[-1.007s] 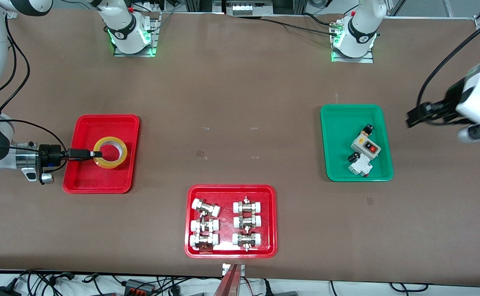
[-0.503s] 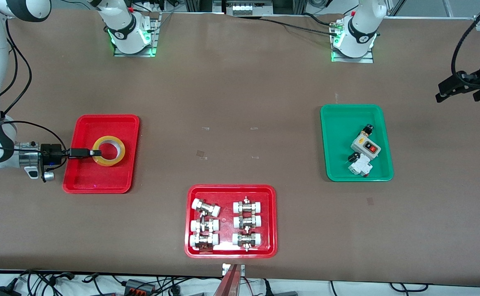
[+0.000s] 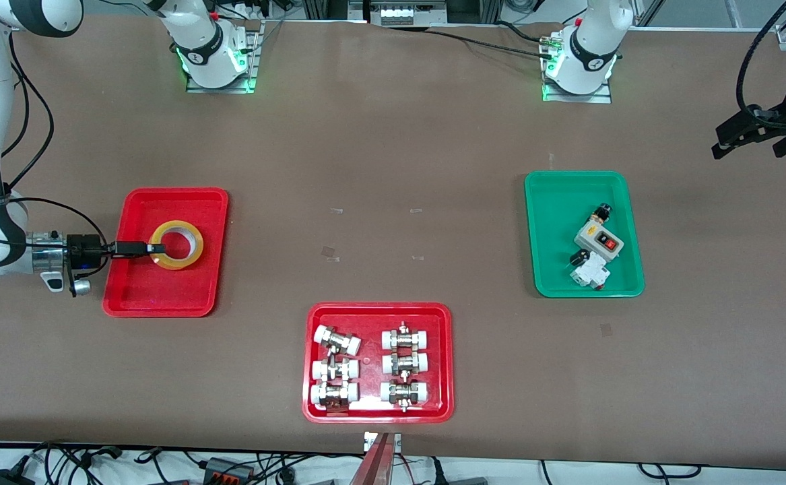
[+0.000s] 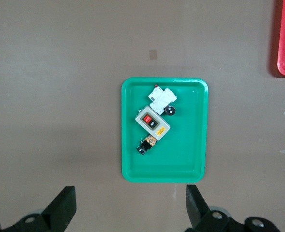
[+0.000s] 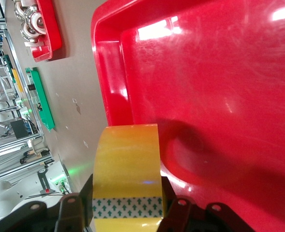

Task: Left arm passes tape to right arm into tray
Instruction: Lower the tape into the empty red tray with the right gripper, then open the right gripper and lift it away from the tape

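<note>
While I watch from across the table, nearest me sits the red tray of fittings [image 3: 377, 362], untouched and no part of this job. Farther from me, toward the right arm's end of the table, lies the tray [image 3: 166, 251], and over it the right gripper [image 3: 159, 249] reaches in slanting downward from the table's end. Its fingers are clamped across the width of the tape [image 3: 177, 246], one on each flat side. My right wrist view shows the roll's yellow band pinched between the two pads above the glossy red floor; whether it already touches that floor I cannot tell. I judge the roll is held this low so that letting go will drop it flat inside the rim instead of letting it roll off.

Toward the left arm's end, the green tray [image 3: 584, 232] holds the grey switch box [image 3: 599, 241] and small parts. The left gripper [image 3: 749, 135] hangs over bare table near that end, fingers spread wide and empty; that arm waits clear of the work.
</note>
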You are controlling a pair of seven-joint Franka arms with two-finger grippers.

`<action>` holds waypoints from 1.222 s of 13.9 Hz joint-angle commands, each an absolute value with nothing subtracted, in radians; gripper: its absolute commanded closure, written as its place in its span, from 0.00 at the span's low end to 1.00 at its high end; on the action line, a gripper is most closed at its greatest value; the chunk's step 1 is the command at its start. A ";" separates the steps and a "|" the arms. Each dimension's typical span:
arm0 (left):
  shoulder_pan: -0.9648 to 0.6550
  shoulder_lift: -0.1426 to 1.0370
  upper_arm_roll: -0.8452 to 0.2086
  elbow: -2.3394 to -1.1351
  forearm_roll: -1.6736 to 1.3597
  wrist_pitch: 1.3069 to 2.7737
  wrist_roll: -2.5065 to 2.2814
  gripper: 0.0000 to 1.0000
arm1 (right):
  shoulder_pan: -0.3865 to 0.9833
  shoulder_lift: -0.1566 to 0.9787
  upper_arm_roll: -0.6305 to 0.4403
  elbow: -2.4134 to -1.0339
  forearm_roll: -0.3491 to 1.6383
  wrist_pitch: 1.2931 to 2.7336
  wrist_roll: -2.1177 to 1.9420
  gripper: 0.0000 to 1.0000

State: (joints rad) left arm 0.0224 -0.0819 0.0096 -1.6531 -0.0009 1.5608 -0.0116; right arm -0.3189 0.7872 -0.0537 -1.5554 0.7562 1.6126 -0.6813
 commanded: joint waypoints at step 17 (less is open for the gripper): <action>0.020 -0.043 -0.014 -1.554 0.003 1.536 -0.002 0.00 | -0.198 0.686 -0.038 -1.565 0.358 1.810 -0.681 0.00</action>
State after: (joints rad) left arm 0.0126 -0.0573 -0.0118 -1.5849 -0.0008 1.5451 -0.0120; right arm -0.2159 0.7420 -0.0389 -1.5447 0.4119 1.7979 -0.6830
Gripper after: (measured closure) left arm 0.000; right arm 0.000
